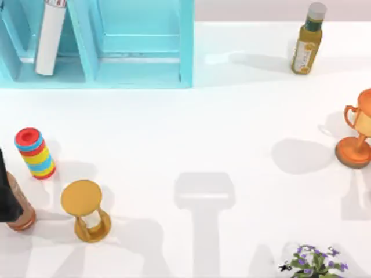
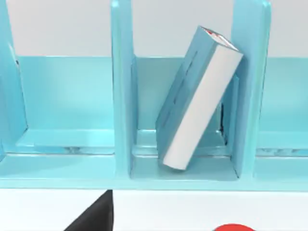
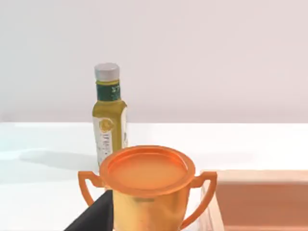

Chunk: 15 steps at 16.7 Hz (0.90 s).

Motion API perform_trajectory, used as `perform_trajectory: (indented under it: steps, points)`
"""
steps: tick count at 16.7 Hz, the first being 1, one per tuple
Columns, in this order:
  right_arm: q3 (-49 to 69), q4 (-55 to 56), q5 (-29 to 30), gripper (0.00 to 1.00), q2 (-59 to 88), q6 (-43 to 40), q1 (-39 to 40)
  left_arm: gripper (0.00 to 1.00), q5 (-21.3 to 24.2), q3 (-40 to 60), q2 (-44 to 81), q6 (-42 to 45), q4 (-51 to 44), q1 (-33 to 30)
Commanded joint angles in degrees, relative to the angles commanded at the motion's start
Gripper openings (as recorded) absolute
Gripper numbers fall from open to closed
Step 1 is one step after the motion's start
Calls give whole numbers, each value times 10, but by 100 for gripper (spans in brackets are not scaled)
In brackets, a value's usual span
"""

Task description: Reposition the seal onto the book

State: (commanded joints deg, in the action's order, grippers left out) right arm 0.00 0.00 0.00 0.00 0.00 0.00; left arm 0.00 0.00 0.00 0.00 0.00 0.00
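From above, the left arm point(image 1: 4, 188) shows as a dark shape at the left edge of the surface point(image 1: 191, 127), overlapping a reddish-brown cylinder point(image 1: 22, 213). Just beside that stand a golden hourglass point(image 1: 87, 211) and, farther toward the shelf point(image 1: 139, 52), a striped stack point(image 1: 35, 153). The book point(image 1: 51, 36) stands in the shelf's left bay with its white page edges toward the camera, well ahead of the left arm. On the right side are a bottle point(image 1: 307, 40), an orange trophy point(image 1: 358, 134) and, at the near edge, a small plant point(image 1: 316, 263). In the left wrist view, a dark sliver of the left gripper point(image 2: 94, 216) cuts into the frame. I cannot tell whether its jaws are spread or pressed together. The book point(image 2: 197, 96) is straight ahead of them and well apart. It is tilted, its foot on the shelf point(image 2: 122, 96) floor and its top corner, with red trim, leaning on a divider. In the right wrist view, a dark sliver of the right gripper point(image 3: 94, 214) shows, and the state of its jaws cannot be told either. The trophy point(image 3: 147, 187) is just ahead of them and the bottle point(image 3: 109, 113) stands farther beyond it.
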Motion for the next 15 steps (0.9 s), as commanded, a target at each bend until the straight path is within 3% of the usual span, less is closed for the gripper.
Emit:
perform_trajectory:
  steps: [7, 15]
  points:
    - [0, 0, 0, 100, 0, 0, 0, 100, -17, 46, 90, 19, 44, -9]
    - [0, 0, 0, 100, 0, 0, 0, 100, -76, 216, 498, 91, 210, -44]
